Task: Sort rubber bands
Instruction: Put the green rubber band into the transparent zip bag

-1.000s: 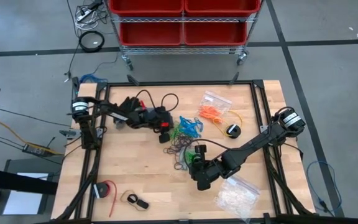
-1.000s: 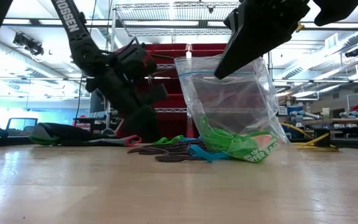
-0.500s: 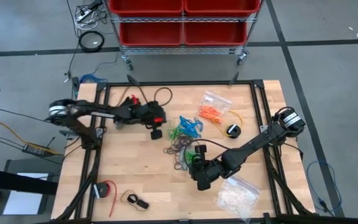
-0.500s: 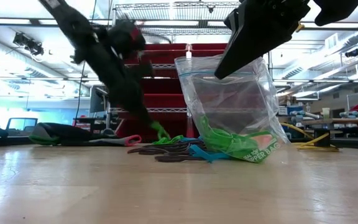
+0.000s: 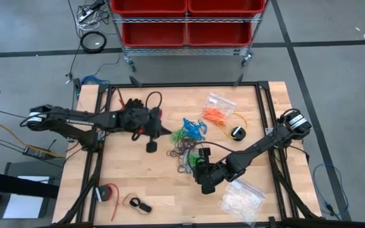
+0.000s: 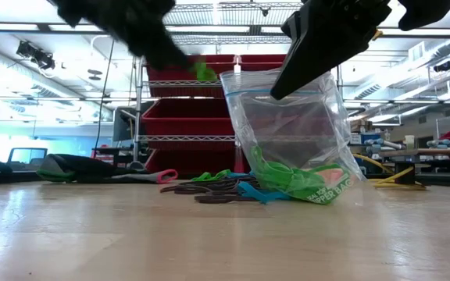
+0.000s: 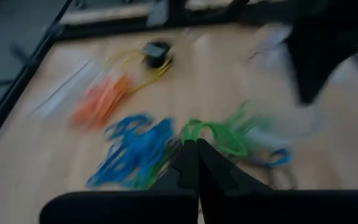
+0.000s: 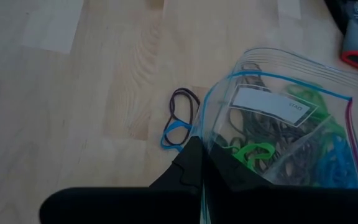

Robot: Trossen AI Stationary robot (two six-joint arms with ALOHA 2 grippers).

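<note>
1. The left gripper [image 5: 167, 134] is raised over the left-centre of the desk [image 5: 138, 183], just left of the heap of rubber bands [image 5: 187, 138]. Its fingers [image 7: 194, 163] are pressed together on a green band [image 6: 205, 72], which the low view shows lifted well clear of the desk top.
2. The right gripper [image 5: 203, 172] sits low near the middle of the desk, on the near side of the heap. Its fingers [image 8: 194, 167] are closed on the rim of a clear zip bag [image 8: 284, 130], holding it upright with the mouth raised.
3. Through the bag's wall, green bands show inside it; a white label is stuck on its side.
4. The loose bands lie in the middle of the desk: blue ones [image 5: 194, 126] and green ones [image 5: 181, 135] at the far side of the heap, dark ones [image 5: 182, 149] at the near side.
5. One dark loop and one blue loop [image 8: 180, 118] lie flat on the wood just beside the held bag.
6. A bunch of orange bands [image 5: 215, 115] rests to the right of the heap, beside a flat clear bag [image 5: 221, 101].
7. A yellow cable with a black spool [image 5: 237, 132] lies right of the orange bunch.
8. A clear bag of whitish pieces [image 5: 241, 199] lies at the near right corner of the desk.
</note>
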